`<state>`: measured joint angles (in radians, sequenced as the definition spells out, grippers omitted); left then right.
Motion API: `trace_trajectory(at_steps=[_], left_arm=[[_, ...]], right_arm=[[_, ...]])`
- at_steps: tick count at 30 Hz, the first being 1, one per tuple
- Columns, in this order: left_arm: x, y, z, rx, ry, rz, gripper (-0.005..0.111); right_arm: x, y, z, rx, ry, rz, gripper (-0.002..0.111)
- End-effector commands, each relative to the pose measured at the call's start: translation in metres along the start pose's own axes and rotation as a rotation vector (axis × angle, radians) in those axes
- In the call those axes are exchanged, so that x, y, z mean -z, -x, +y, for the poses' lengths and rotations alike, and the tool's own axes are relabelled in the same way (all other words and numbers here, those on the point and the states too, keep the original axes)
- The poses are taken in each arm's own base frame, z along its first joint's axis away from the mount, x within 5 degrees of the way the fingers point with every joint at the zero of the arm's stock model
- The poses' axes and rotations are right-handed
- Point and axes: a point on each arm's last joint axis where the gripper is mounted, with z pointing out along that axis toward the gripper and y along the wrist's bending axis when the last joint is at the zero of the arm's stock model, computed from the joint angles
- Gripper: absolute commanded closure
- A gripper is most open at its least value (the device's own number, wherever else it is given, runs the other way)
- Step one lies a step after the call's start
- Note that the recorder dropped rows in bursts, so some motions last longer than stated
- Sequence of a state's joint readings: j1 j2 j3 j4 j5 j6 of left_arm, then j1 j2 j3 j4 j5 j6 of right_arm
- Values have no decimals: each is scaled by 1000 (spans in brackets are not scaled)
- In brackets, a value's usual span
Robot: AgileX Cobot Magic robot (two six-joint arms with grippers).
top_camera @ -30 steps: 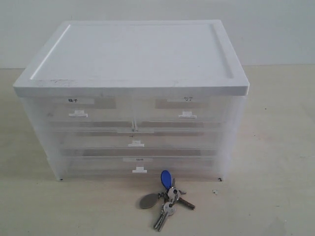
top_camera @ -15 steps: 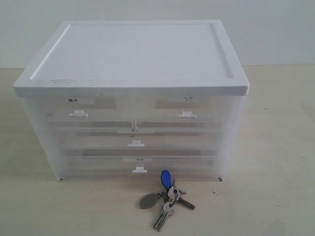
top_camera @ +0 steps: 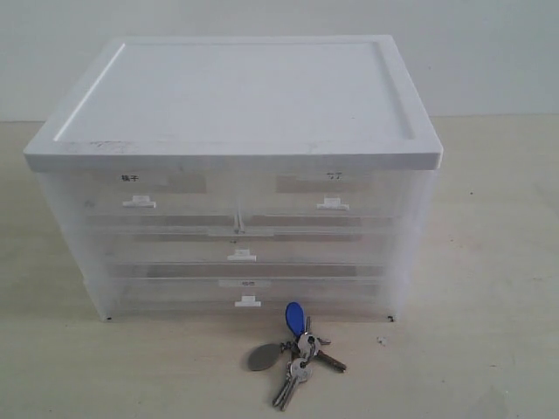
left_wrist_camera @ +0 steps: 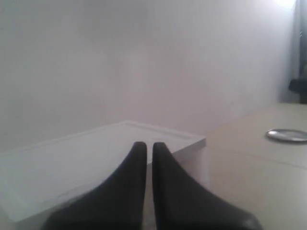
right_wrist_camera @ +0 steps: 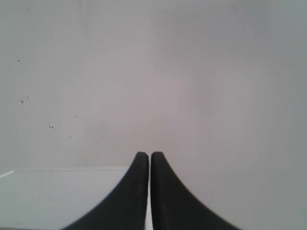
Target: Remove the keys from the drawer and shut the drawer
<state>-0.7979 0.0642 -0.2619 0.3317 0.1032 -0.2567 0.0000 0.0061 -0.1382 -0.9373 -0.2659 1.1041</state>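
Silver metal makes up most of the keys (top_camera: 295, 349), which are found outside the cabinet (top_camera: 236, 96), on the table (top_camera: 489, 262) just in front of its lowest drawer front, near the middle of its width. A blue fob (top_camera: 294, 314) is pointed towards the cabinet and a grey tag (top_camera: 263, 356) is spread out beside the bunch. The drawer (top_camera: 140, 196) with the dark-lettered label is seen in the cabinet's top row, and its front appears flush with its neighbour, so it is judged shut.

The bunch is expected to be light, hard and rather slippery, with the loose pieces likely to swing and splay from the ring when lifted. A hold would best be taken at the ring, where the keys gather, or across the flat fob. The drawer's thin plastic should slide under a gentle push; its small white handle (top_camera: 139, 202) offers little to grip.

The cabinet's white lid overhangs the drawer fronts slightly, so an approach from above to a handle is crowded. Bare table is left open in front of the cabinet and to both its sides.

The left gripper (left_wrist_camera: 145, 146) is seen pressed together on nothing, off to the side of the cabinet. The right gripper (right_wrist_camera: 149, 155) is likewise pinched together and empty.
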Motion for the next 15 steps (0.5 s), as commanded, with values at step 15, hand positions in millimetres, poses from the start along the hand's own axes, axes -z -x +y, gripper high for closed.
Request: trace_trajectory(at_steps=[15], left_arm=[[18,-81,32,-60,735,193,102]], right_arm=[[1,2,0,2,-1,-9,108]])
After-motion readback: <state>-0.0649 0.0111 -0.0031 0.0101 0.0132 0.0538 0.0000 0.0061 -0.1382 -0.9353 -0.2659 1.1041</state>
